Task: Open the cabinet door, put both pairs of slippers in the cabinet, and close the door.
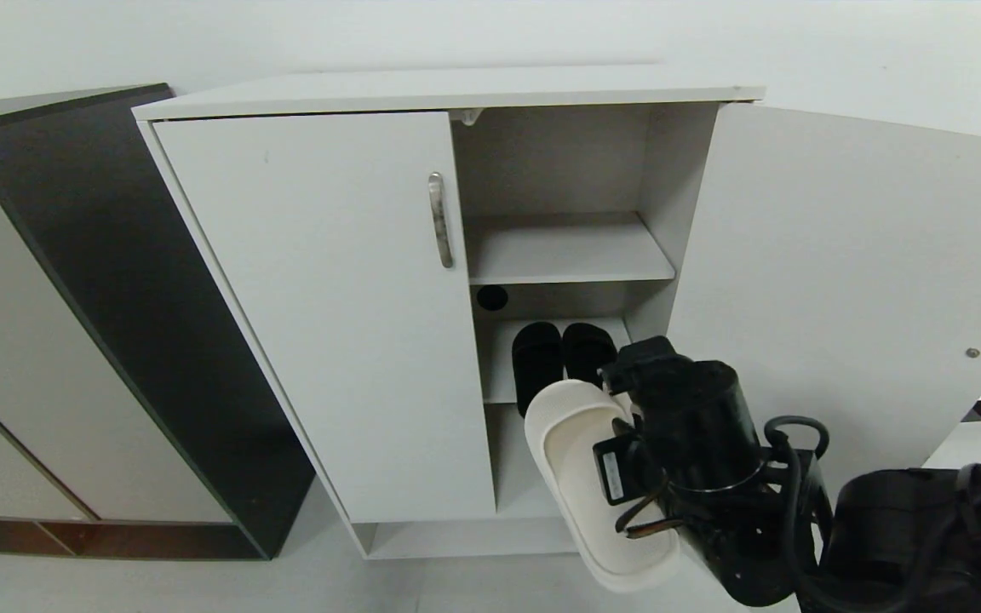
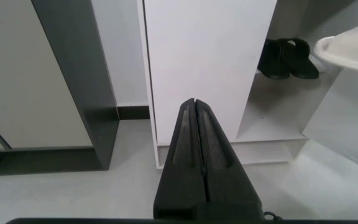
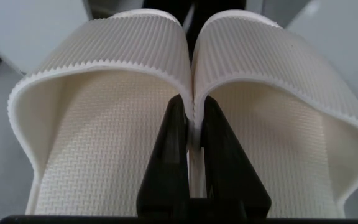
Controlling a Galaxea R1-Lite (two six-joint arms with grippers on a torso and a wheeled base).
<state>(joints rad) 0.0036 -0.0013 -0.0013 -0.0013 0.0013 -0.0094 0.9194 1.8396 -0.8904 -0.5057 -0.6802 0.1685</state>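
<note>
The tall white two-door cabinet [image 1: 320, 315] has its left door closed. Its flat white right door [image 1: 840, 281] is swung wide open, baring three levels on that side. A dark grey neighbouring cabinet [image 1: 124, 281] stands just beside it on the left.

The pair of cream ribbed rubber slippers [image 1: 571, 451] hangs in front of the open half. In the head view one end overlaps the front edge of the middle white shelf [image 1: 499, 366], and I cannot tell whether they touch. The pair of black slide slippers [image 1: 542, 358] already sits side by side on that shelf.

The right gripper [image 3: 194, 109] carries the cream pair close to the open door. The left gripper [image 2: 194, 109] hangs well apart, low before the closed door, its fingers pressed together on nothing.

The risk from here is a snag. The leading ends could catch the shelf lip or shove the black pair, and either could twist the load loose, since the hold is only a thin pinch. The arm's bulk could also nudge the open door.

That pinch sits between the two slippers. The black fingers [image 3: 169, 155] reach one into each slipper and clamp the two adjoining inner side walls together — the soles and outer walls fan out unsupported on both sides.
</note>
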